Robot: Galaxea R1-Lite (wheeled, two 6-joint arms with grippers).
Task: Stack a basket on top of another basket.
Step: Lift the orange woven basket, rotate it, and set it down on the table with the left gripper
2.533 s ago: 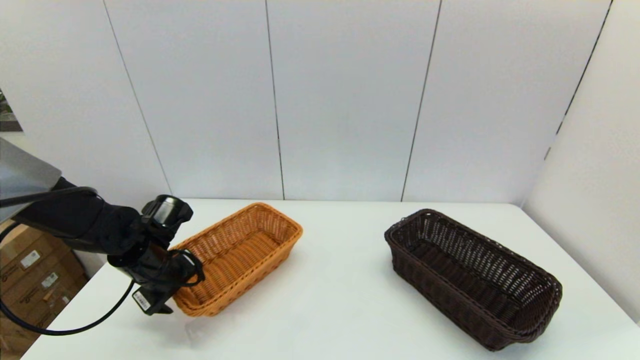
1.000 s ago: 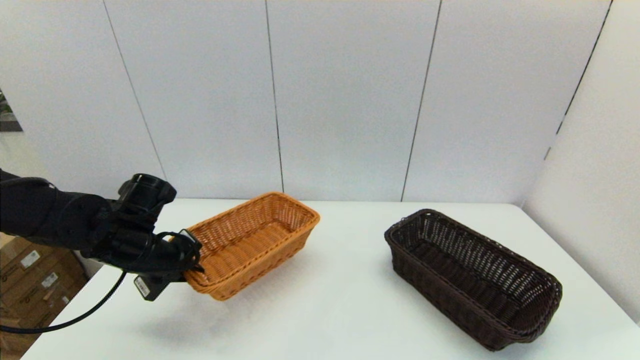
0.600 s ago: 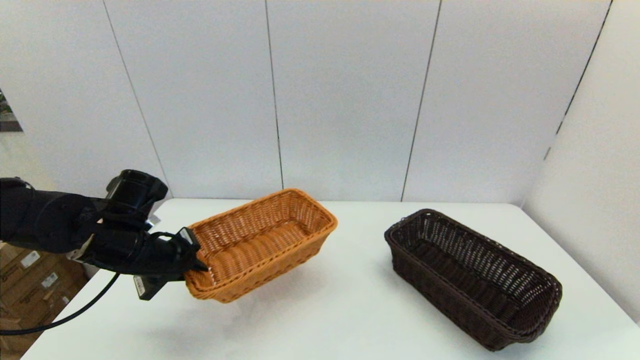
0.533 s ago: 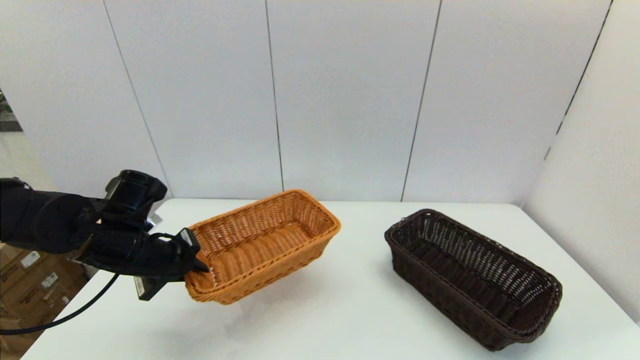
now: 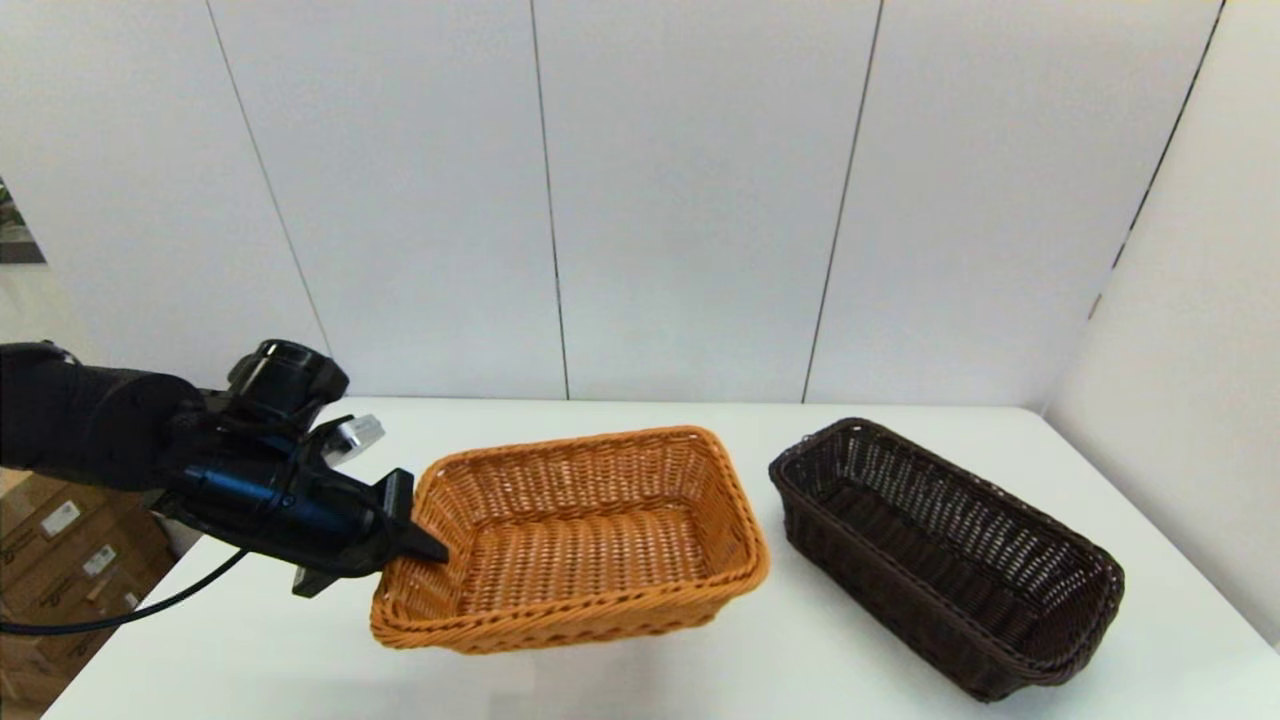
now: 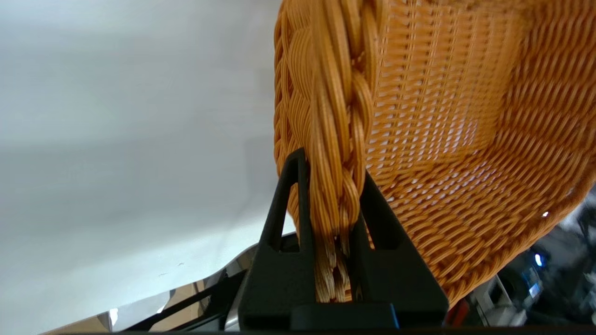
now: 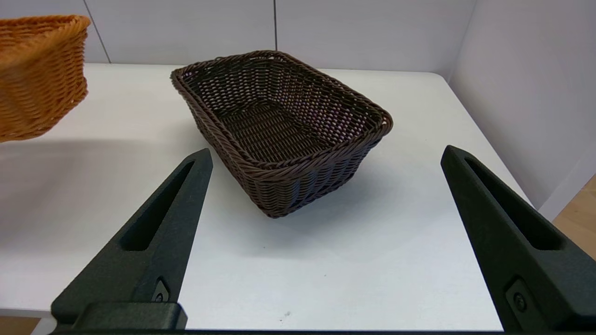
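My left gripper [image 5: 432, 551] is shut on the braided rim at one short end of the orange-tan basket [image 5: 600, 560] and holds it off the table, left of centre. In the left wrist view the two black fingers [image 6: 288, 195] pinch that rim of the orange-tan basket [image 6: 442, 139]. The dark brown basket [image 5: 940, 560] rests on the table at the right, close to the orange-tan one's far end but apart from it. My right gripper [image 7: 327, 151] is open near the table's front edge, facing the dark brown basket [image 7: 279, 125]. The orange-tan basket [image 7: 37, 74] hovers off to one side there.
The white table [image 5: 700, 680] is bounded by white wall panels behind and a wall on the right. Cardboard boxes [image 5: 60, 560] stand on the floor beyond the table's left edge. The right arm does not show in the head view.
My left gripper has raised the orange-tan basket off the table's left side, swung it right toward the dark brown basket and turned it. The dark brown basket has stayed put.
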